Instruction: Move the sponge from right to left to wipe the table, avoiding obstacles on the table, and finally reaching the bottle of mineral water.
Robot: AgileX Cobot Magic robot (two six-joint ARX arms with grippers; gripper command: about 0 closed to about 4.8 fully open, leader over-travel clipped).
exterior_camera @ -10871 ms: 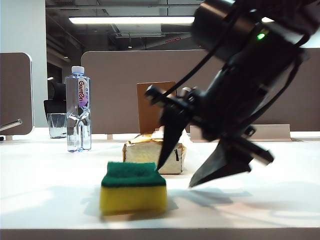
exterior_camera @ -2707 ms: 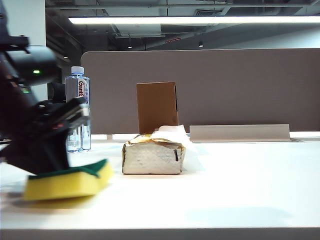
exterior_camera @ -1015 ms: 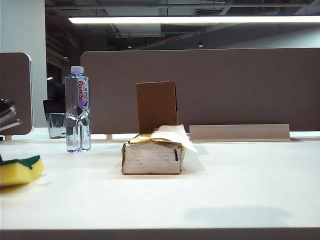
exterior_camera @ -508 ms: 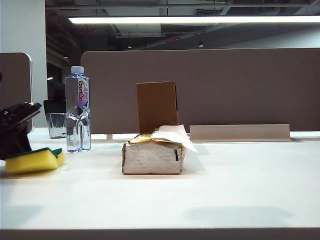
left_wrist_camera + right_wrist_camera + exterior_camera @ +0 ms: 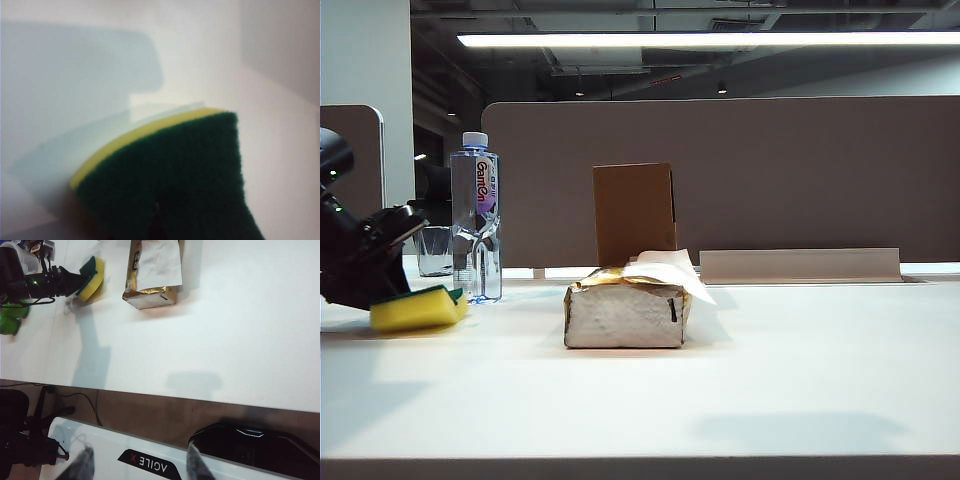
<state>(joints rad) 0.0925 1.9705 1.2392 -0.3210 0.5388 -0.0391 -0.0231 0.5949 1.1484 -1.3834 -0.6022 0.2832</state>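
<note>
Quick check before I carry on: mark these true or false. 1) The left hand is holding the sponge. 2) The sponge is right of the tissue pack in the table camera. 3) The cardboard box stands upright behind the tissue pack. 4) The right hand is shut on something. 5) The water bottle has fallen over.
1) True: the left hand is shut on the sponge.
2) False: the sponge is left of the tissue pack, near the water bottle.
3) True: the cardboard box stands upright behind it.
4) False: the right hand hangs open and empty above the table's front edge.
5) False: the bottle stands upright.
</note>
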